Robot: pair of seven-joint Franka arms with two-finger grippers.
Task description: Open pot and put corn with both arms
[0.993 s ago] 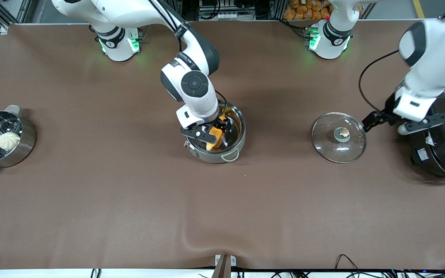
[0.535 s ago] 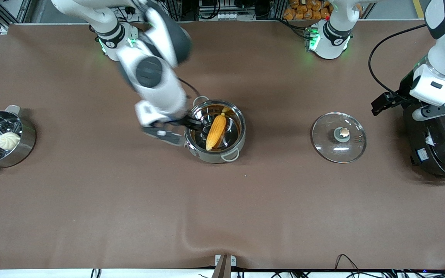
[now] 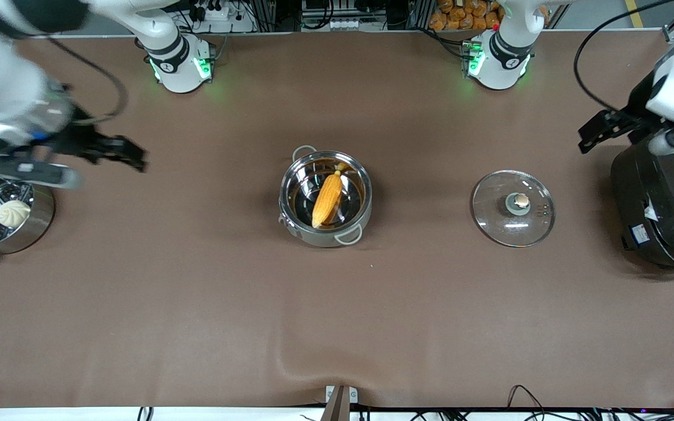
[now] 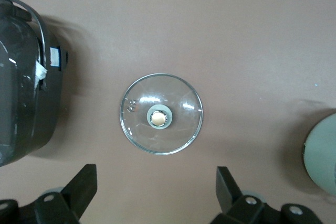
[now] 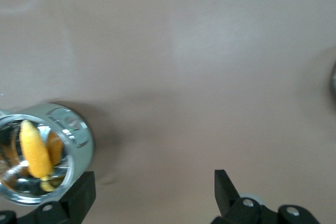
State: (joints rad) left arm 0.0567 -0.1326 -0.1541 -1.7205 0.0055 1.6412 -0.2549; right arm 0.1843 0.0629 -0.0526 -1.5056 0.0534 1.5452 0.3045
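Note:
The shiny steel pot [image 3: 362, 210] stands open mid-table with the yellow corn [image 3: 326, 200] lying inside; both show in the right wrist view, the pot [image 5: 79, 140] and the corn [image 5: 32, 148]. Its glass lid [image 3: 512, 208] lies flat on the cloth toward the left arm's end, also in the left wrist view [image 4: 161, 114]. My right gripper [image 3: 117, 153] is open and empty, up over the table near the steamer pot. My left gripper [image 3: 603, 130] is open and empty, up beside the rice cooker; in its wrist view [image 4: 156, 192] the lid lies below it.
A steel steamer pot [image 3: 41, 219] with a white bun [image 3: 13, 213] stands at the right arm's end. A large black rice cooker [image 3: 664, 204] stands at the left arm's end, also in the left wrist view [image 4: 23, 108].
My right gripper let go of the corn in the pot and swung away toward the steamer pot. My left gripper rose and drew away from the lid toward the rice cooker.

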